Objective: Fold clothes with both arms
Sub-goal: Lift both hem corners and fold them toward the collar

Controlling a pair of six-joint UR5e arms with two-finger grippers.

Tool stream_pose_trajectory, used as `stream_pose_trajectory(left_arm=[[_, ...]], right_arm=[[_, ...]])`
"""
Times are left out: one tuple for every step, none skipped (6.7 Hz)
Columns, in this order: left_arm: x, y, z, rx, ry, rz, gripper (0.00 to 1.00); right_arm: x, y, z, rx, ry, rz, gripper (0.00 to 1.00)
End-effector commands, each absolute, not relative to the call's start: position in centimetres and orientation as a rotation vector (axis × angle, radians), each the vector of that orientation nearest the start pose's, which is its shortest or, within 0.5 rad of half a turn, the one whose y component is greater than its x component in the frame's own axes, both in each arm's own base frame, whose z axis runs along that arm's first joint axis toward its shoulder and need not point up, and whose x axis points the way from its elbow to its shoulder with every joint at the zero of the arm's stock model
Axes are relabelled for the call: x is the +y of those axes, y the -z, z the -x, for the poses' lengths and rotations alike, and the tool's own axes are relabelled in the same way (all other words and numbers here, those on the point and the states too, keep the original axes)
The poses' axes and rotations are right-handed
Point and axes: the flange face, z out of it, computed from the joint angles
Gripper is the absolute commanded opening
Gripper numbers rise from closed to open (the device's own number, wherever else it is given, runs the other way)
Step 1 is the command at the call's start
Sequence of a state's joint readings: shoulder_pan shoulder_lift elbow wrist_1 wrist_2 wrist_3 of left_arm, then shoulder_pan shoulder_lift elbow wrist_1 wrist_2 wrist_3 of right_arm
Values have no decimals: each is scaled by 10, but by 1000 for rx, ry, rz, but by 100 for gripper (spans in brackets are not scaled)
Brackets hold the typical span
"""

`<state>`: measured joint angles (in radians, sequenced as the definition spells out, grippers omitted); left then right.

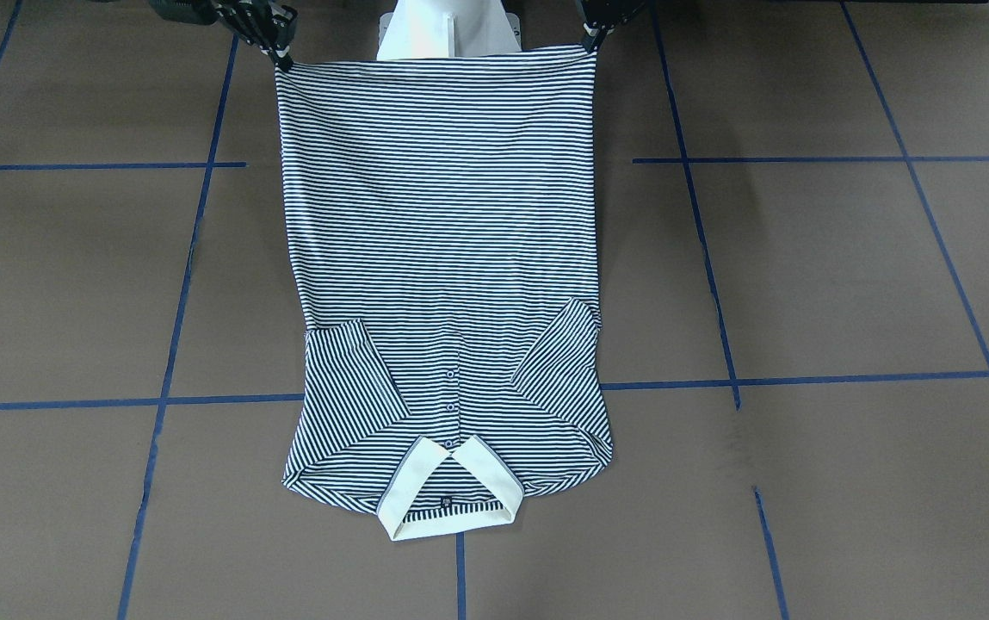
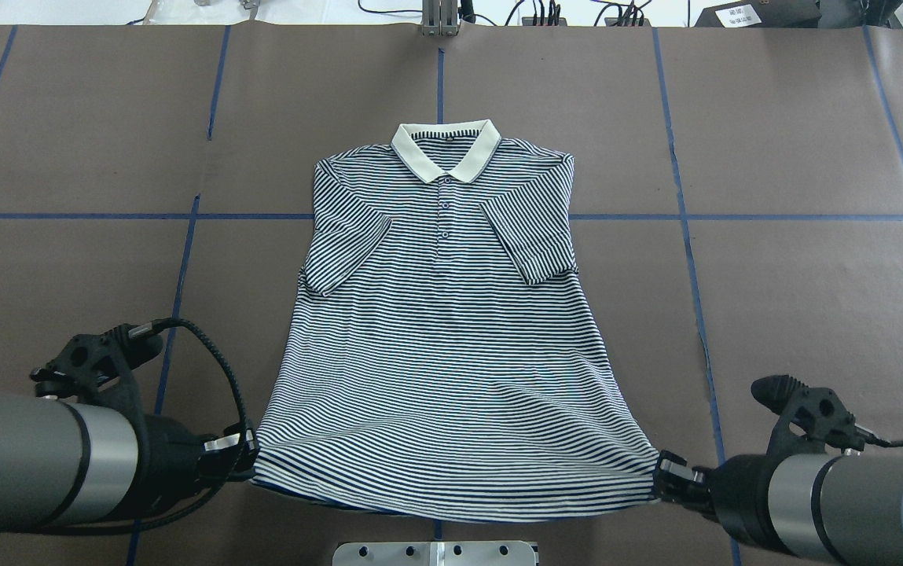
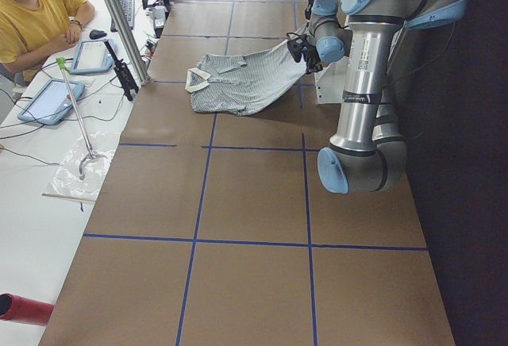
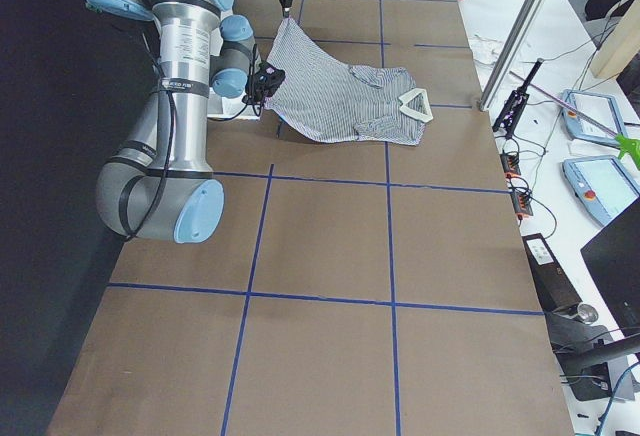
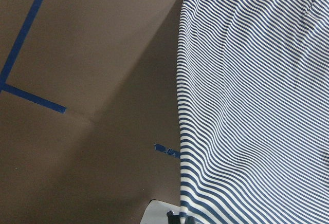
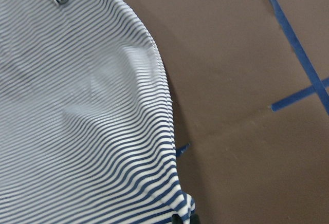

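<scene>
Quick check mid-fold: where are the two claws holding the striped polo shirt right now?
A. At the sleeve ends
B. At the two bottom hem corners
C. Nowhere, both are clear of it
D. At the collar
B: the left claw and the right claw each pinch one bottom hem corner of the polo shirt, while its cream collar lies untouched at the far end.

Lettering (image 4: pixel 176 86) on the right arm (image 4: pixel 186 46) seems unreadable.
</scene>
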<state>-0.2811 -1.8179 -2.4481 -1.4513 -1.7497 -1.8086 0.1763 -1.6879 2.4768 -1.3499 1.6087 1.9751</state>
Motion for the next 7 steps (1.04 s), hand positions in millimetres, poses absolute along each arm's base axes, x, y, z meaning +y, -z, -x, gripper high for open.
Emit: stream_pose_trajectory(left_arm=[[-319, -193, -416, 932, 318, -88, 0], [-377, -213, -421, 924, 303, -184, 0], [-419, -238, -427, 927, 320, -234, 0], [-479, -262, -439, 946, 345, -298, 0], [-516, -280, -448, 952, 357, -334, 0], [-542, -286, -453, 942, 382, -353, 0], [-563, -296, -465, 915, 400, -391, 0]], right_arm=[[-278, -269, 369, -1041, -550, -14, 0], [-329, -285, 396, -988, -560, -89, 0], [-389, -298, 425, -917, -542, -167, 0], [-448, -312, 435, -849, -546, -218, 0], [-503, -318, 447, -791, -548, -250, 0], [-544, -321, 465, -745, -575, -247, 0], [-582, -314, 482, -714, -600, -251, 0]])
